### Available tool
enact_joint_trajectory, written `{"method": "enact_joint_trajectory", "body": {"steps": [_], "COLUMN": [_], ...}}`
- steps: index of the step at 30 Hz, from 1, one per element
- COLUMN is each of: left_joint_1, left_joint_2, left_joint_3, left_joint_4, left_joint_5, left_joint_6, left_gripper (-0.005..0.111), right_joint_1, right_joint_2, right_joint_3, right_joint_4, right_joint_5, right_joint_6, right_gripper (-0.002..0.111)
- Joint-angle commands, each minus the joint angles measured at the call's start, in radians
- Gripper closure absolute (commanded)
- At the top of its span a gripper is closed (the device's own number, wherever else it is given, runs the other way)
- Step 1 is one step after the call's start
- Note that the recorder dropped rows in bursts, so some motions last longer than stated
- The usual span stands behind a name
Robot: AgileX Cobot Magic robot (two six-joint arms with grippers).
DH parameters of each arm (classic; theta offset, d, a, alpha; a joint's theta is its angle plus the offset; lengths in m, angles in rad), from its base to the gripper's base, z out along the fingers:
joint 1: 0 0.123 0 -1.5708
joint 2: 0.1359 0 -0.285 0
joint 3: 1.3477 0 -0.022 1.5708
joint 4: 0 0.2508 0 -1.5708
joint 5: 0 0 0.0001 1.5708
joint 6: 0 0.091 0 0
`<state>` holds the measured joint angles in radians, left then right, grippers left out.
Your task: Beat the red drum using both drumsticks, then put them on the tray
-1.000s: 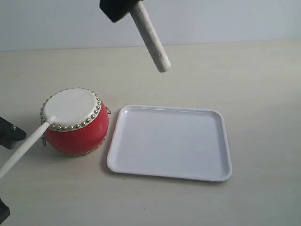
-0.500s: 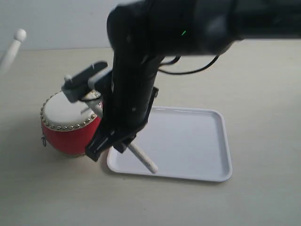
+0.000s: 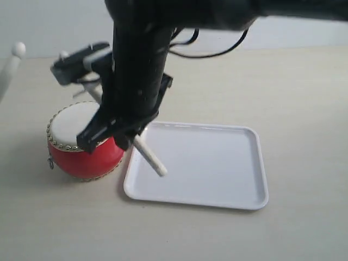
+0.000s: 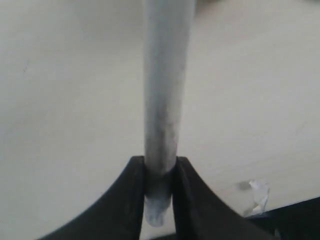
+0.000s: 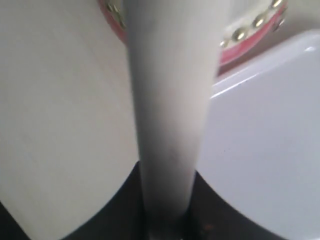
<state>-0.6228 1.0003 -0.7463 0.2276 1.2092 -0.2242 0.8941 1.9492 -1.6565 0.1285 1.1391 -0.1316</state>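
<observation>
Nearest the exterior camera, on the pale beige tabletop (image 3: 304,87), lies the flat white rectangular plastic tray (image 3: 217,190) with rounded corners and a low rim. Just beside its left edge stands the small round drum (image 3: 70,160), which has a glossy red body and a cream skin ringed with brass studs.

Over the drum's right side and the tray's left edge hangs the black right gripper (image 3: 117,133), its arm reaching across from the right. It is clamped narrowly on a thin pale wooden stick, the right drumstick (image 3: 149,157). The stick slants down so that its lower end sits over the left part of the tray; whether it touches cannot be told. In the right wrist view the black fingers hug the shaft on both sides, with the drum's studded rim and the tray beyond.

Farther back, at the left edge, the other pale stick, the left drumstick (image 3: 11,65), is raised with its bead tip up, well apart from the drum. In the left wrist view the left gripper (image 4: 160,187) pinches that stick's butt end tightly between two black fingers, above the tabletop.
</observation>
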Motion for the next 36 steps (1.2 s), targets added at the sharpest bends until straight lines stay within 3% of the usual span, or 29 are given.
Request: {"method": "enact_joint_trajectory", "body": {"steps": [1, 6, 11, 20, 26, 31, 36], "left_joint_1": [-0.005, -0.005, -0.005, -0.005, -0.005, -0.005, -0.005], "left_joint_2": [0.187, 0.401, 0.477, 0.269, 0.059, -0.018, -0.018], "left_joint_3": [0.054, 0.056, 0.025, -0.059, -0.077, -0.077, -0.074], "left_joint_4": [-0.001, -0.008, 0.011, -0.046, -0.123, -0.286, -0.345], "left_joint_5": [-0.102, -0.071, -0.016, 0.008, -0.166, -0.281, -0.339], "left_joint_6": [-0.016, -0.016, -0.02, -0.011, -0.005, 0.099, 0.169], "left_gripper": [0.107, 0.107, 0.107, 0.107, 0.107, 0.107, 0.107], "right_joint_1": [0.002, 0.002, 0.002, 0.002, -0.005, -0.101, -0.221], "right_joint_2": [-0.179, -0.34, -0.443, -0.465, -0.465, -0.465, -0.465], "right_joint_3": [-0.014, -0.014, -0.014, 0.0, 0.058, 0.1, 0.169], "right_joint_4": [0.003, 0.003, -0.006, -0.069, -0.222, -0.231, -0.206], "right_joint_5": [0.02, 0.024, 0.026, 0.082, 0.082, 0.082, 0.082], "right_joint_6": [0.004, 0.004, 0.004, 0.004, 0.117, 0.138, 0.132], "right_gripper": [0.108, 0.108, 0.108, 0.108, 0.108, 0.108, 0.108]}}
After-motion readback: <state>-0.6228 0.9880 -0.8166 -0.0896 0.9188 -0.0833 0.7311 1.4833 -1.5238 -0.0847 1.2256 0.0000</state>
